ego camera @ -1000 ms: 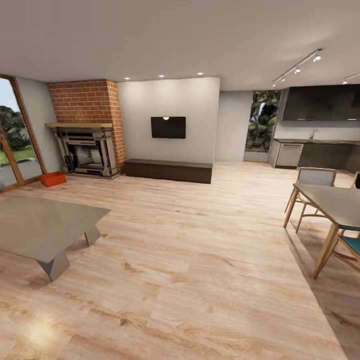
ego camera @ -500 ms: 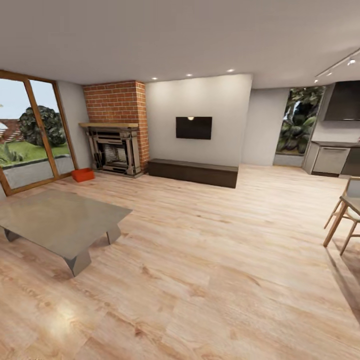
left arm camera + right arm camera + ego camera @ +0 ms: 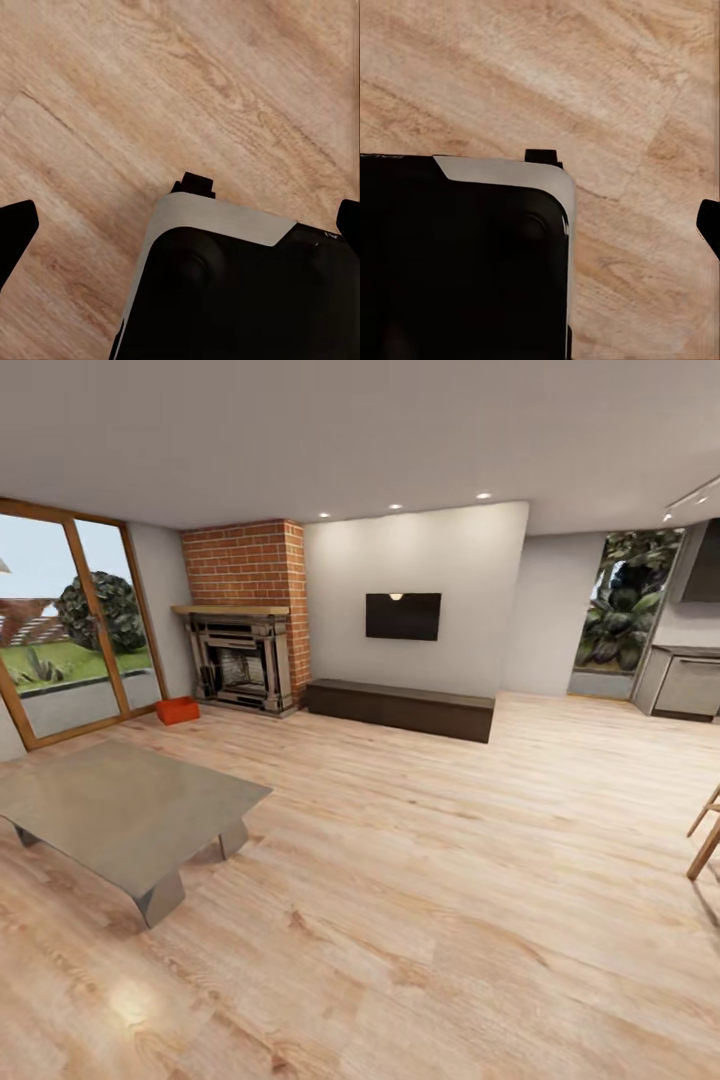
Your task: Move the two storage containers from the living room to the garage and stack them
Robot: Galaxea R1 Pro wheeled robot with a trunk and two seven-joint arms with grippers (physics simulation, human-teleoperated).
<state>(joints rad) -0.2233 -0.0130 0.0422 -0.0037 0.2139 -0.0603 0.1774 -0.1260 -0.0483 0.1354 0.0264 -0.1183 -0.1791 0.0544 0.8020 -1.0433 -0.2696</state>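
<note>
Below each wrist camera lies the light wood plank floor (image 3: 150,90), with the robot's own dark base (image 3: 247,300) filling the near part of both views. In the left wrist view the left gripper (image 3: 180,229) shows a black fingertip at each edge of the picture, spread wide with nothing between them — released. In the right wrist view the right gripper (image 3: 709,229) shows just one black fingertip at the edge, so whether it is released or clenched cannot be told. From the head camera, the nearest thing is a low grey coffee table (image 3: 120,810) on the robot's left, standing on the plank floor of the living room. Farther off, a long dark low cabinet (image 3: 400,708) runs along the white wall under a wall-mounted black screen (image 3: 402,616). To its left stands the brick fireplace (image 3: 245,660) — and just beside that, on the floor near the wood-framed glass doors (image 3: 70,630), sits one orange-red storage container (image 3: 177,710), upright and apart from the table; only one bin can be made out there
</note>
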